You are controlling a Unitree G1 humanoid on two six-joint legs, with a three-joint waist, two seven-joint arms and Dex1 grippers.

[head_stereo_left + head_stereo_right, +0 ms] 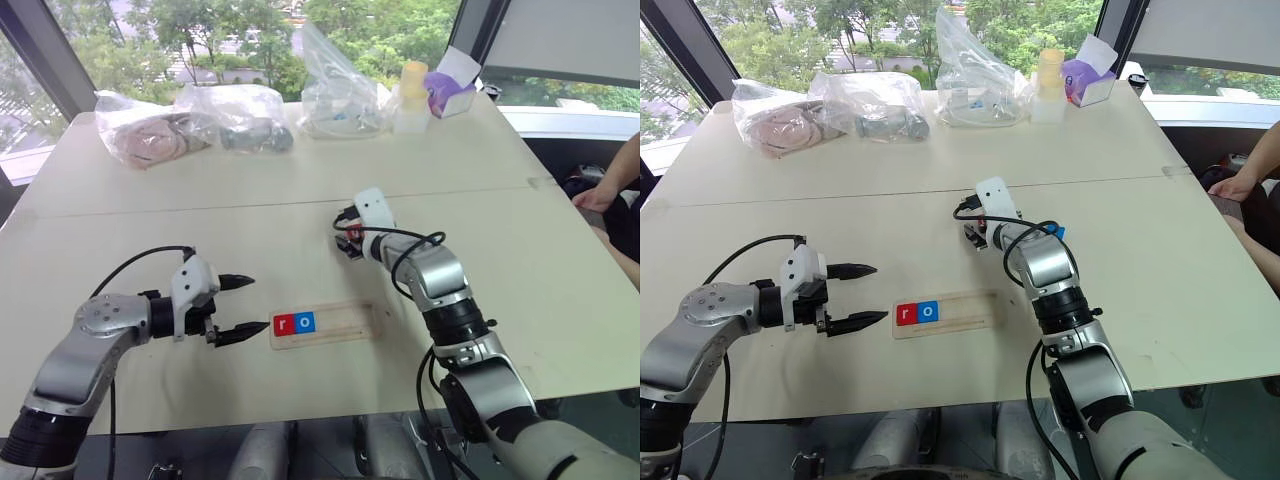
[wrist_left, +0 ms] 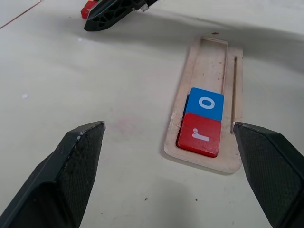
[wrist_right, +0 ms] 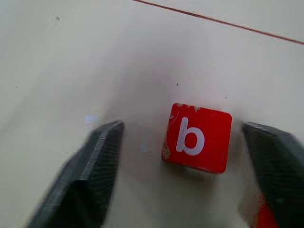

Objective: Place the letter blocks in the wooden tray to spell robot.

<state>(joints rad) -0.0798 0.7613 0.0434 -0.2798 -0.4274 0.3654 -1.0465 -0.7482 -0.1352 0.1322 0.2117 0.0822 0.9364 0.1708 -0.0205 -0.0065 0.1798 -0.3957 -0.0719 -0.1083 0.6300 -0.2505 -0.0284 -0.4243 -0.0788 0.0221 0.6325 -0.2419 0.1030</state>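
Here's the long, shallow light-wood tray (image 1: 322, 326) lying near the front edge of the pale tabletop (image 1: 150, 215), and two tiles sit side by side at its left end: a red square block with a white "r" (image 2: 200, 135), and touching it a blue square block with a white "o" (image 2: 204, 103). The rest of the tray is bare wood.

The left gripper (image 1: 245, 305) hovers just off the tray's left end, its two black fingers spread wide apart with nothing between them. From its wrist view, the fingers frame the "r" and "o" end of the tray.

Over to the right gripper (image 1: 977, 234), reaching out beyond the tray, angled down at the tabletop. In the right wrist view a red square block with a white "b" (image 3: 197, 138) lies flat on the tabletop between the two black fingers (image 3: 97, 161). The fingers stand apart on either side of it, with a gap showing on both sides, so no grip on it. A sliver of another red piece (image 3: 260, 214) peeks out beside the far finger; which letter it carries cannot be read. A bit of blue (image 1: 1058, 232) shows just behind the right wrist.

Along the far side of the tabletop: clear plastic bags (image 1: 190, 122) with contents, a pale yellow bottle (image 1: 412, 95) and a purple tissue box (image 1: 449, 92). A person's arm (image 1: 612, 180) rests at the right edge.
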